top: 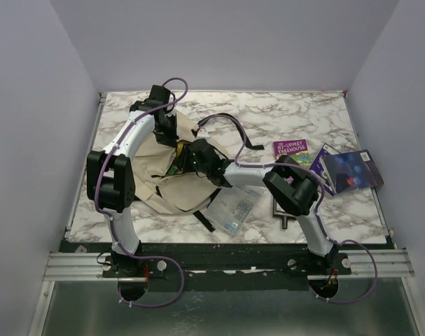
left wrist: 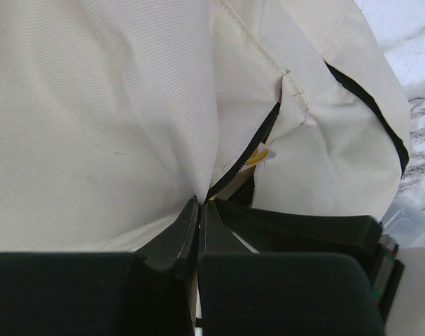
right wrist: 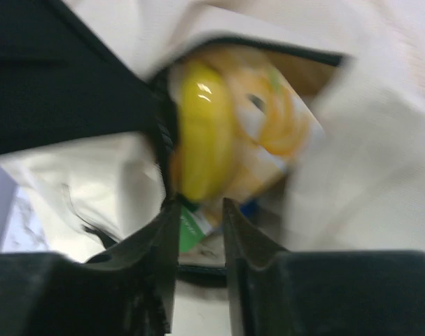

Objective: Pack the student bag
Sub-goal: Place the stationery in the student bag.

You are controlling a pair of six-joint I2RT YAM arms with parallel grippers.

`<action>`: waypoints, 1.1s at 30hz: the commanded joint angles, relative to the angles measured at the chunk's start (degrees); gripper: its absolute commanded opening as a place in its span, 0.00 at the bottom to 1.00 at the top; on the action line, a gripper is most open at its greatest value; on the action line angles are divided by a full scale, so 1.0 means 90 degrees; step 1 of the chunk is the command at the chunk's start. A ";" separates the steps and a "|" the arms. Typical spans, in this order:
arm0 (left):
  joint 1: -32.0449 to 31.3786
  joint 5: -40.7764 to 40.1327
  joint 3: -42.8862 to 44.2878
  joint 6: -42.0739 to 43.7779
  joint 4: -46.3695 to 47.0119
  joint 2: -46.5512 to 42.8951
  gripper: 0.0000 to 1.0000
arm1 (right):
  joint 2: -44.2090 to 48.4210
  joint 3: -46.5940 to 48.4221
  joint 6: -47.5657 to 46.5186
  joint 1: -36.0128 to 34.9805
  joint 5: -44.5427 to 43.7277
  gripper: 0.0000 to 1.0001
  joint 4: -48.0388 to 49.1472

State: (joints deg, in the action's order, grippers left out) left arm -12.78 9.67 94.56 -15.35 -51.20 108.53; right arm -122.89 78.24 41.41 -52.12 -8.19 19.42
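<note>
Packing in progress: the left gripper (left wrist: 198,213), jaws shut on a fold of cream fabric right at its fingertips, holds the lip of the student bag (left wrist: 93,112) beside the black zip (left wrist: 248,150), apparently to keep the mouth open for the other arm. The right gripper (right wrist: 198,210) is nosed into that mouth, with a yellow packet (right wrist: 219,133) directly ahead of and above its tips. Its jaws stand narrowly apart with the packet's lower corner in the gap, but the blurred view does not show whether they pinch it. Room is tight: fabric closes in on both sides of the right fingers, and a black edge sits just to their upper left (a likely snag). To the right of the right gripper, outside the bag, a clear pouch (top: 233,205) lies near on the marble table (top: 289,115). A purple book (top: 291,149) and a dark-covered book (top: 351,170) lie farther back, well apart from the bag.
</note>
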 commanded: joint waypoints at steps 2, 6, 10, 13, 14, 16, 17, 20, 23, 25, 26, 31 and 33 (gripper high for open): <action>-0.0036 0.0340 -0.0219 0.0021 -0.0185 -0.0313 0.00 | -0.0803 0.1422 -0.0509 0.0018 0.0388 0.19 0.0418; -0.0040 0.0003 -0.0354 0.0046 -0.0151 -0.0414 0.00 | -0.0703 0.1357 -0.0558 0.0046 0.0271 0.20 0.0642; -0.0037 -0.0051 -0.0403 0.0009 -0.0118 -0.0439 0.03 | -0.0291 0.0579 -0.0350 0.0180 0.0335 0.27 0.0639; -0.0036 -0.0069 -0.0425 -0.0004 -0.0094 -0.0473 0.21 | 0.0089 0.0124 -0.0542 0.0204 0.0333 0.29 0.0611; -0.0036 -0.0069 -0.0457 -0.0003 -0.0090 -0.0515 0.23 | 0.0189 0.0069 -0.0636 0.0213 0.0356 0.30 0.0504; -0.0036 -0.0087 -0.0564 -0.0013 -0.0066 -0.0672 0.33 | 0.0403 -0.0007 -0.0807 0.0243 0.0408 0.31 0.0242; -0.0047 -0.0119 -0.0639 -0.0021 -0.0031 -0.0784 0.42 | 0.0556 -0.0126 -0.0885 0.0237 0.0419 0.33 0.0212; -0.0084 -0.0213 -0.0834 -0.0033 0.0015 -0.1126 0.61 | 0.0839 -0.0262 -0.1046 0.0268 0.0485 0.38 -0.0015; -0.0160 -0.0301 -0.0956 -0.0073 -0.0002 -0.1513 0.71 | 0.0823 -0.0326 -0.1346 0.0281 0.0625 0.43 -0.0041; -0.0176 -0.0296 -0.1100 -0.0162 -0.0034 -0.1837 0.75 | 0.0753 -0.0335 -0.1563 0.0282 0.0698 0.45 -0.0119; -0.0182 -0.0275 -0.1191 -0.0185 -0.0043 -0.2046 0.77 | 0.0778 -0.0446 -0.1602 0.0283 0.0723 0.45 -0.0043; -0.0182 -0.0772 -0.1676 -0.0247 -0.0020 -0.3324 0.83 | 0.1267 -0.1097 -0.1925 0.0274 0.0786 0.52 0.0422; -0.0182 -0.1106 -0.1852 -0.0270 0.0054 -0.3874 0.84 | 0.1499 -0.1405 -0.2112 0.0273 0.0870 0.55 0.0604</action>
State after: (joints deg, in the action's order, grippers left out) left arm -14.39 6.24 80.60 -16.91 -50.57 83.37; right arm -114.61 69.52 27.07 -49.52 -2.46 21.28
